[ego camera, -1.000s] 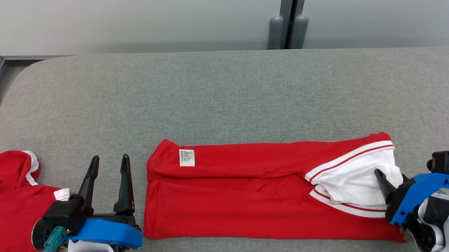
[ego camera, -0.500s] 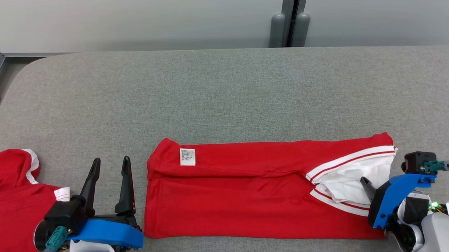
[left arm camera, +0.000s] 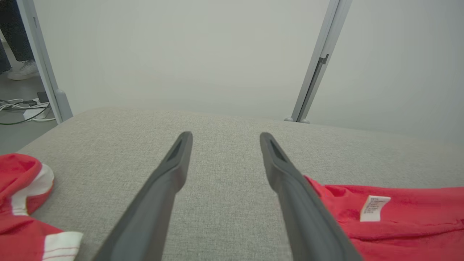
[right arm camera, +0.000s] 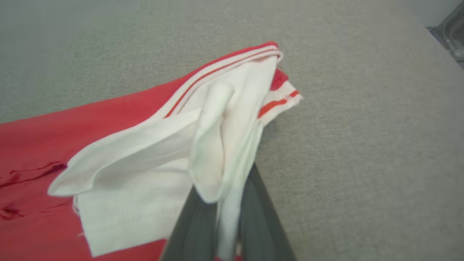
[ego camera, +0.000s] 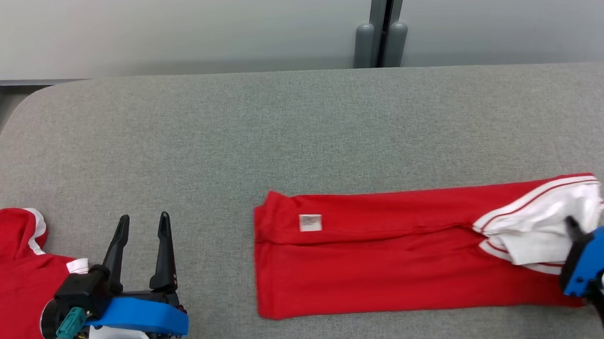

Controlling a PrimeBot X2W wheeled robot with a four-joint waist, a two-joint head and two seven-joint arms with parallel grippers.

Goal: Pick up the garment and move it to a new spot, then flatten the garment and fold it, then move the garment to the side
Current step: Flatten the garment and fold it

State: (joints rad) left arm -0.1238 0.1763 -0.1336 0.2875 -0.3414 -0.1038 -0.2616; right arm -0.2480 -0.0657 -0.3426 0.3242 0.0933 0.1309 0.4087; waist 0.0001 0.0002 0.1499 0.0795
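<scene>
Head view: folded red garment (ego camera: 387, 257) lower centre-right on grey tabletop (ego camera: 280, 129); right gripper (ego camera: 572, 225) at its white end, lower right; left gripper (ego camera: 144, 218) lower left, jaws apart.
Left wrist view: garment lower right.
Right wrist view: jaws clamped on garment's white fabric.

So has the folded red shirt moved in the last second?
Yes. The shirt has slid right: its label end, earlier far left of the grey post, now lies closer to it. The right gripper pinches its white end.
</scene>
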